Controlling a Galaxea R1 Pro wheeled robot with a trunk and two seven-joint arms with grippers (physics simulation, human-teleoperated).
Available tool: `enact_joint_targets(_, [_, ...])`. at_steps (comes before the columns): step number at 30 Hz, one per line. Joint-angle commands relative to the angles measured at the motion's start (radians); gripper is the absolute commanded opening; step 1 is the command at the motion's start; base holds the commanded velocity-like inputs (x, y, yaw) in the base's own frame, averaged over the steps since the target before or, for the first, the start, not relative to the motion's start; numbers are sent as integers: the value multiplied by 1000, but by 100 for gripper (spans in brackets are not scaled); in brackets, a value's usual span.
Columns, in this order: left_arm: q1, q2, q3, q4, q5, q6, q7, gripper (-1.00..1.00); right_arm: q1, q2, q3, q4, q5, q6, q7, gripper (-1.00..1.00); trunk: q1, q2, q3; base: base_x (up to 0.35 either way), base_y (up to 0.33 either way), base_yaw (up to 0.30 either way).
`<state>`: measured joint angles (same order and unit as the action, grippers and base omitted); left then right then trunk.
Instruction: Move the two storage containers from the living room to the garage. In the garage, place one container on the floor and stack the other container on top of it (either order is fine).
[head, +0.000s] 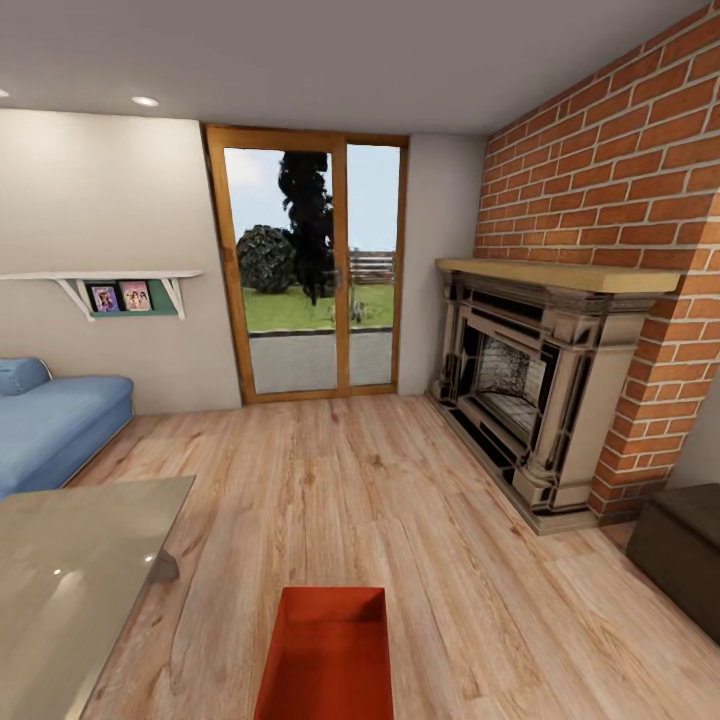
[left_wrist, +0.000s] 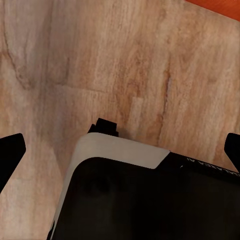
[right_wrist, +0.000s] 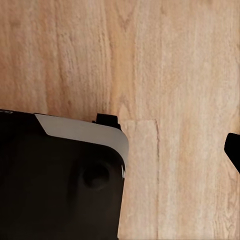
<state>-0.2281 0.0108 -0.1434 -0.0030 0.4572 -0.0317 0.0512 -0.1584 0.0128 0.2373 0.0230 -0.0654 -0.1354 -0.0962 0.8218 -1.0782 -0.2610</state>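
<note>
the living room's wood-plank floor (head: 400, 520) filled most of the head view, running from the near edge out to the far wall. the red brick wall (head: 620, 170) rose at about two o'clock, and the fireplace (head: 530, 390) with its pale mantel stood against it at about three o'clock. the wood-framed glass doors (head: 310, 270) were at twelve o'clock, shut, with grass, a dark tree and a fence seen through the panes. a glass-topped table (head: 70, 590) took the corner at about eight o'clock, and the blue sofa (head: 50, 420) lay beyond it at nine o'clock, against the plain wall. a dark low cabinet (head: 690, 560) was cut off by the edge at four o'clock, just beside the foot of the brick wall. a white wall shelf (head: 110, 285) hung at ten o'clock above the sofa, with two small framed photos (head: 120, 297) under it.

one orange-red container (head: 330, 655) sat on the wood floor at six o'clock, open side up, its long side pointing toward the doors, its near end cut off by the frame. it lay near the table and well apart from the fireplace.

in the left wrist view a dark, grey-edged part of the robot (left_wrist: 145, 195) hung over the planks, and a sliver of orange-red showed at one corner. black fingertips (left_wrist: 10, 155) showed at both sides, set wide apart, so the left gripper (left_wrist: 120, 152) was spread and held nothing. in the right wrist view one black fingertip (right_wrist: 233, 149) showed at the edge; i could not tell how the right gripper stood.
</note>
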Motion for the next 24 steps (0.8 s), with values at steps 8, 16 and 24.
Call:
enact_joint_targets(8, [-1, 0, -9, 0, 8, -2, 3, 100, -1, 1, 7, 3, -7, -6, -3, 100, 0, -1, -1, 34, 20, 0])
enact_joint_targets(16, [-1, 0, -9, 0, 8, -2, 3, 100, -1, 1, 3, 5, -14, -3, -3, 100, 0, -1, -1, 194, 123, 19])
enact_joint_targets(24, [-1, 0, -9, 0, 9, -2, 3, 100, -1, -2, 5, 5, -13, -3, -3, 100, 0, -1, -1, 226, 21, 228])
